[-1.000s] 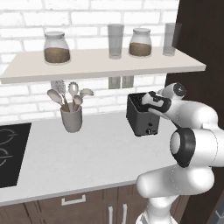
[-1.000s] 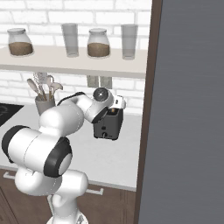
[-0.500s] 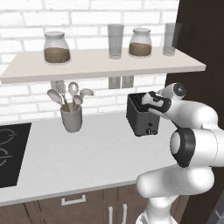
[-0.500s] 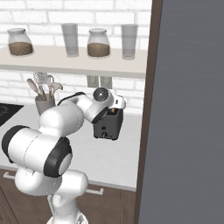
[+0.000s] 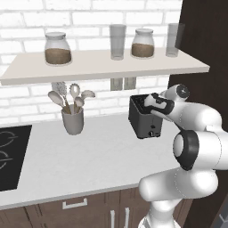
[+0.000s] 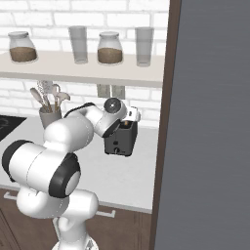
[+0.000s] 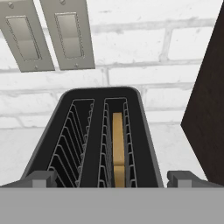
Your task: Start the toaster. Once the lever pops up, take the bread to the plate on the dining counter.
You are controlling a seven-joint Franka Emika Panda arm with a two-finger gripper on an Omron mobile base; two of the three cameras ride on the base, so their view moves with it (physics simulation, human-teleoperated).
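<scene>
A: Firstly, left base view. Report.
B: Toaster [image 5: 143,119], a black box with a smooth shell, stands on the pale matte worktop [image 5: 80,156] by the dark wood panel [image 5: 202,49]. The gripper [image 5: 149,103] sits over its top at the near end. A grey utensil cup [image 5: 73,121] holds wooden spoons; a black hob [image 5: 11,156] lies at the left.

A: Right base view?
B: The white arm bends onto the toaster [image 6: 120,140]; two tiny knobs show low on its front. The gripper [image 6: 128,120] is over the toaster top. Glass jars [image 6: 109,48] and tumblers [image 6: 78,44] stand on the shelf.

A: Hand view?
B: Two wire-ribbed slots open on the toaster [image 7: 98,140]. The bread [image 7: 117,148], a tan slice on edge, stands in the right-hand slot. The fingertips [image 7: 40,178] stand wide apart, holding nothing. Two grey wall plates [image 7: 46,35] sit on white brick.
</scene>
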